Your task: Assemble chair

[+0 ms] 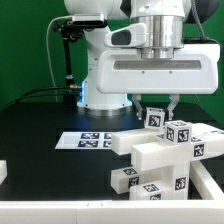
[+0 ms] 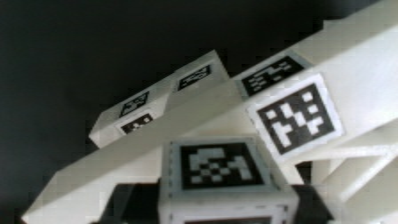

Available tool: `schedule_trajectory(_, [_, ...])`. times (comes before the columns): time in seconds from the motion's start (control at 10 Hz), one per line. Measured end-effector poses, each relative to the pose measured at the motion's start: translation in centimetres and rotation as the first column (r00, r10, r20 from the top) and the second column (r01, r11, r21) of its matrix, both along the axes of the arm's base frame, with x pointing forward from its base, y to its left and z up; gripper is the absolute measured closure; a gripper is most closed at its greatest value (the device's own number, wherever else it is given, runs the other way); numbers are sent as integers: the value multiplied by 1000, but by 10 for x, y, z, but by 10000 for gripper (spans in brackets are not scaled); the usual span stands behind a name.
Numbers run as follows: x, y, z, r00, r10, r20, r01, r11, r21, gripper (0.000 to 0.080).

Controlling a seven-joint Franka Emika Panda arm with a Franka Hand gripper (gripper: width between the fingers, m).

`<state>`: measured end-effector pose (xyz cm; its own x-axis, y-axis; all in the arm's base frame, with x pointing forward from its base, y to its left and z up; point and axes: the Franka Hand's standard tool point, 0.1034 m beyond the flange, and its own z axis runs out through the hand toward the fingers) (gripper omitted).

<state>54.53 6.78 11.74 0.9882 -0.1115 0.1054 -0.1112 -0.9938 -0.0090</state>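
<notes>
White plastic parts of the chair lie heaped on the black table toward the exterior view's right, a jumble of bars and blocks bearing black-and-white tags. The gripper hangs straight down over the top of the heap, its fingers set to either side of a small tagged cube that stands tilted at the pile's crest; whether the fingers press on that cube or merely flank it cannot be told from either view. In the wrist view a tagged block end fills the near foreground, and long white bars run slanting away behind it, touching one another.

Just beside the heap, on the exterior view's left, the marker board lies flat, its right end passing behind the upper white bar. Beyond the board the dark table surface runs bare toward the exterior view's left edge. A pale strip borders the table's near edge, and the lowest tagged block of the pile sits close to it. The arm's white base stands behind the heap.
</notes>
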Motion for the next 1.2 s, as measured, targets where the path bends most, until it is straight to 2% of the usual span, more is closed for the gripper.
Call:
schedule_trajectory(0.3, [0,0,0,969,-246,-5,246,969,34,517])
schedule_trajectory(0.5, [1,-3,0,883,-470,-19,470,880,64,515])
schedule_trajectory(0.8, [1,-4,-1,746,-664,-43,665,741,99,515])
schedule_trajectory(0.9, [1,-4,-1,762,-646,-41,646,757,97,469])
schedule_trajectory(1.0, [1,-3,-1,797,-603,-37,603,792,92,469])
schedule_trajectory(1.1, [1,-4,-1,881,-472,-29,473,878,75,284])
schedule_trajectory(1.2, [0,-4,-1,959,-279,-38,281,958,52,284])
